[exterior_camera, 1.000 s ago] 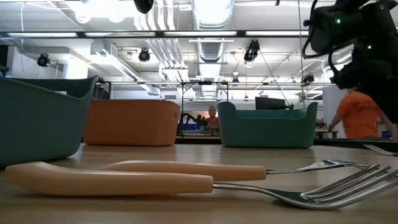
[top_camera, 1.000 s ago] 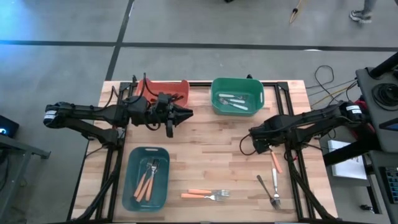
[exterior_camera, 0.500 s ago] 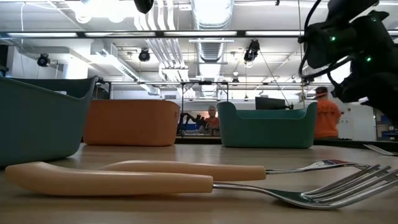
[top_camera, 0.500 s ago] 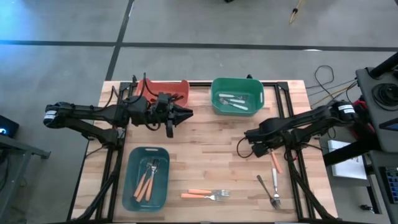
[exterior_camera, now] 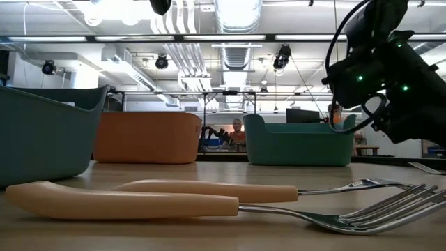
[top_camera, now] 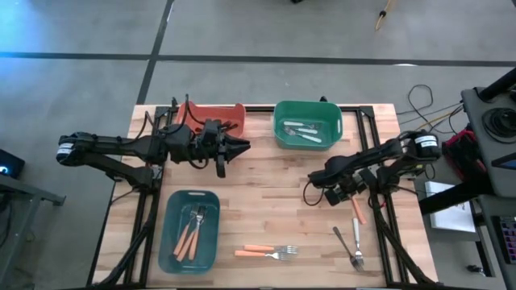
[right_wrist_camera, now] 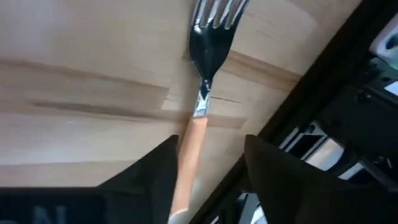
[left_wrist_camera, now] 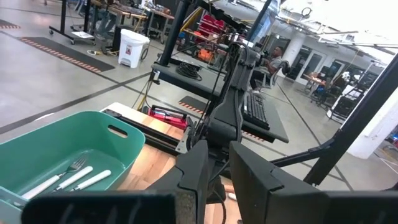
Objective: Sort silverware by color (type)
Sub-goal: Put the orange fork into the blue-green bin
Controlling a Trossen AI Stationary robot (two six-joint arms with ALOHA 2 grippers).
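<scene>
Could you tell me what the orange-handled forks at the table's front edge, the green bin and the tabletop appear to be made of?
Orange-handled forks: heads look like polished metal, bright and reflective; the handles are matte and smooth, probably plastic.
Green bin: likely moulded plastic, with even colour, rounded corners and a cut-out handle slot.
Tabletop: looks like wood, butcher-block style, with pale strips and visible grain; the finish seems matte.

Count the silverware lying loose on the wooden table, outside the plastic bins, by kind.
Orange-handled forks with metal heads: 3
White-handled utensils: 1
Dark-handled utensils: 1
Total: 5
</scene>
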